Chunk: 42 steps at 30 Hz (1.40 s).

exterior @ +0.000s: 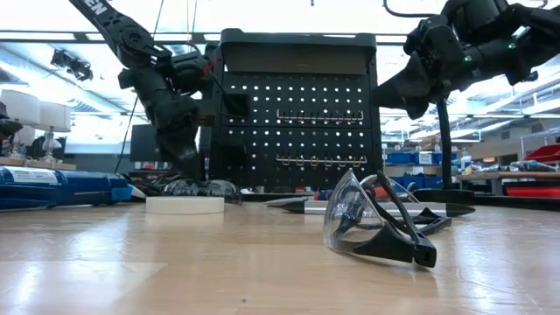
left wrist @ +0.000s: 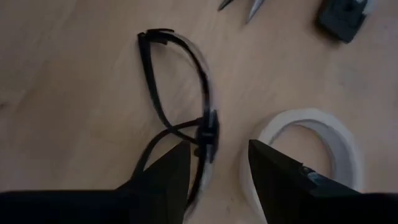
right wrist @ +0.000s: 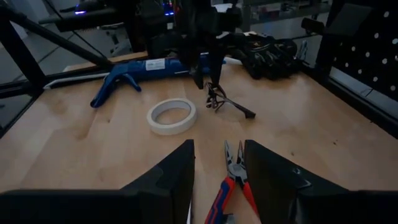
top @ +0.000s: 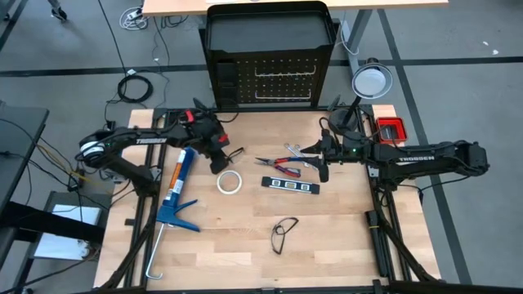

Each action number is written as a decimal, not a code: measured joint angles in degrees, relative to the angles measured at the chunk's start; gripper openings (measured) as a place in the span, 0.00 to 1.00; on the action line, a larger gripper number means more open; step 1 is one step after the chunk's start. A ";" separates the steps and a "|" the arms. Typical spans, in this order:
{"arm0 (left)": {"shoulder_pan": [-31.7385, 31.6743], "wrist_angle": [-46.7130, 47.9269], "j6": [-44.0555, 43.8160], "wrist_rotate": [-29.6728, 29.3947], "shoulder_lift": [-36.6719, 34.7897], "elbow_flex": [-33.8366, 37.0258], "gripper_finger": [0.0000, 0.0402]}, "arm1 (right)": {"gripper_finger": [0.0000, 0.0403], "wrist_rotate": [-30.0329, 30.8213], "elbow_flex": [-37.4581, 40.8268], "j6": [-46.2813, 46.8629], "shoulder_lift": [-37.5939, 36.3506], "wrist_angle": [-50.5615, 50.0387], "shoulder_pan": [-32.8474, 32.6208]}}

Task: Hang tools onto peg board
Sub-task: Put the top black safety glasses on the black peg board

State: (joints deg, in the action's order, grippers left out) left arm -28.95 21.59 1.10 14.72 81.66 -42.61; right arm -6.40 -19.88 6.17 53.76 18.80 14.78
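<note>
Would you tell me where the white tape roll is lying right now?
In the high view the white tape roll lies flat on the table, left of centre, between the blue caulking gun and the black bar, just below the left gripper.

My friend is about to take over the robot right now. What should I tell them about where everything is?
Left gripper: open, low over the safety glasses near the peg board's left side; nothing gripped yet.
Right gripper: open, empty, raised above the red-handled pliers.
On the table: white tape roll, black bar, wrenches by the pliers, a second pair of glasses nearer the front edge.
Peg board: upright at the back; its hooks look bare.
Done: nothing hung yet.
Left: every tool still needs hanging, probably starting with the glasses and pliers.
</note>
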 joint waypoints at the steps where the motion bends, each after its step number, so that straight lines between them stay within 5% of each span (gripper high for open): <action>1: 0.21 -0.29 0.19 -0.42 0.38 -0.02 0.41 | 0.37 -0.33 0.00 0.01 0.00 0.05 -0.01; 13: 0.92 -3.89 4.25 -5.75 3.83 -0.02 0.39 | 0.37 -0.80 0.00 0.02 0.46 0.49 -0.10; 26: 2.11 -4.04 8.35 -6.48 3.90 -0.02 0.04 | 0.37 -0.78 0.00 0.06 0.46 1.62 -0.08; 42: 5.57 -5.01 4.59 -5.64 1.86 -5.63 0.04 | 0.36 2.42 0.00 1.30 0.50 2.15 -0.08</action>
State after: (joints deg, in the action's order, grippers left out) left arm -23.38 16.58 5.69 9.08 83.51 -48.24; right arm -3.99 -19.88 7.48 54.26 20.94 14.70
